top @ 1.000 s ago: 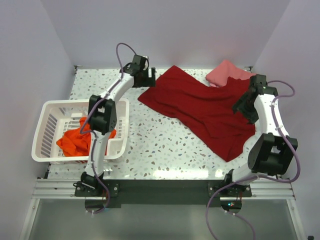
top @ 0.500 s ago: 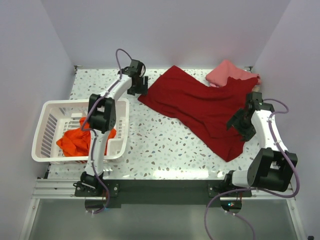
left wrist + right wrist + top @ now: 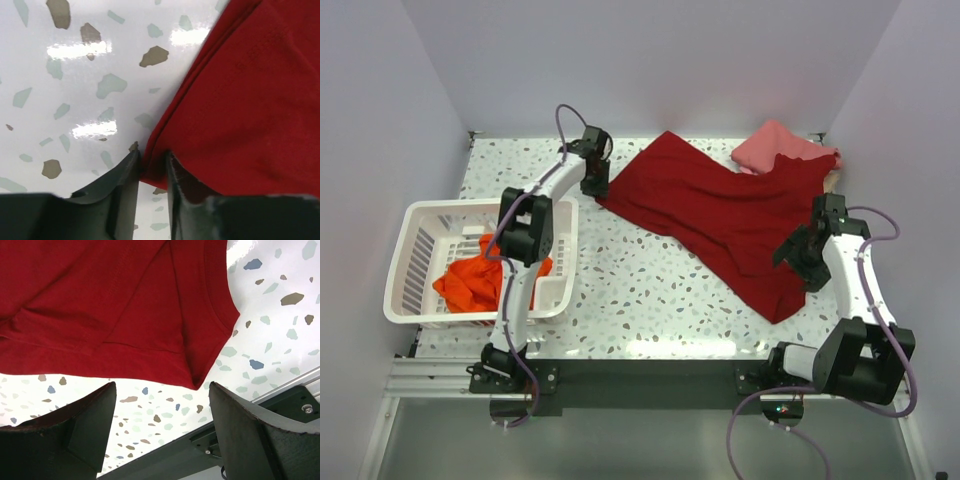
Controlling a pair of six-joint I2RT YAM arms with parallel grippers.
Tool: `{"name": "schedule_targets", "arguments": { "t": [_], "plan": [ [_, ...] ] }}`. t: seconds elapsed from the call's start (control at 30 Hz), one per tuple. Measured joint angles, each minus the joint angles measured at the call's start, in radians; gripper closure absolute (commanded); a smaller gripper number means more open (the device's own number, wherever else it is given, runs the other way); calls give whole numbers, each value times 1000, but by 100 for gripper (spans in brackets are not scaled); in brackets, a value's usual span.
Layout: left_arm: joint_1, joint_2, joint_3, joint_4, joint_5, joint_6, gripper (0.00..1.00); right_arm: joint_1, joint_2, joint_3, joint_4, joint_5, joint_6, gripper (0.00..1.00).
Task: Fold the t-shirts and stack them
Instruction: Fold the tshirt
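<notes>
- The speckled terrazzo desk (image 3: 650,290) carries everything, with both arm bases bolted at its near edge.
- The dark crimson t-shirt (image 3: 720,215) lies spread out and unfolded across the middle and right of the desk. It runs on a slant from the far centre down toward the near right.
- The white slotted basket (image 3: 410,270) sits at the left side of the desk, a small gap from the crimson shirt's left corner.
- The orange-red t-shirt (image 3: 470,282) lies crumpled inside the basket, partly hidden behind the left arm.
- The pink t-shirt (image 3: 770,145) rests at the far right corner, and the crimson shirt's upper edge overlaps its near side.
- The right gripper (image 3: 792,252) hangs over the near right part of the crimson shirt. Its jaws are spread wide and released, and the wrist view shows the hem corner and bare desk between them.
- The left gripper (image 3: 598,188) is down at the shirt's far left corner. Its jaws are clenched to a narrow gap, grasping the folded crimson edge (image 3: 235,100) against the desk.
</notes>
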State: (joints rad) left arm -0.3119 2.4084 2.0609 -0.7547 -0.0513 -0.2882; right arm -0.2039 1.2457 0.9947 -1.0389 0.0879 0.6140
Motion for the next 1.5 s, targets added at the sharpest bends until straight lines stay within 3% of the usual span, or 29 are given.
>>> {"name": "schedule_targets", "arguments": {
  "t": [0.17, 0.43, 0.7, 0.93, 1.03, 1.33, 1.5],
  "plan": [
    [-12, -12, -25, 20, 40, 1, 100, 0, -14, -19, -6, 3, 0, 22],
    [-5, -13, -15, 12, 43, 2, 100, 0, -25, -47, -9, 0, -2, 23],
    [58, 3, 84, 10, 48, -8, 100, 18, -34, -91, -21, -3, -6, 32],
    [95, 4, 91, 16, 50, -8, 100, 194, -28, -134, -13, -5, 42, 36],
    [97, 4, 91, 16, 56, -8, 100, 258, -27, -160, 1, -22, 79, 43],
    [100, 4, 91, 17, 71, -8, 100, 297, -93, -218, 12, -55, 135, 54],
    [101, 4, 91, 17, 74, -8, 100, 317, -112, -294, 19, -64, 156, 55]
  ]
}}
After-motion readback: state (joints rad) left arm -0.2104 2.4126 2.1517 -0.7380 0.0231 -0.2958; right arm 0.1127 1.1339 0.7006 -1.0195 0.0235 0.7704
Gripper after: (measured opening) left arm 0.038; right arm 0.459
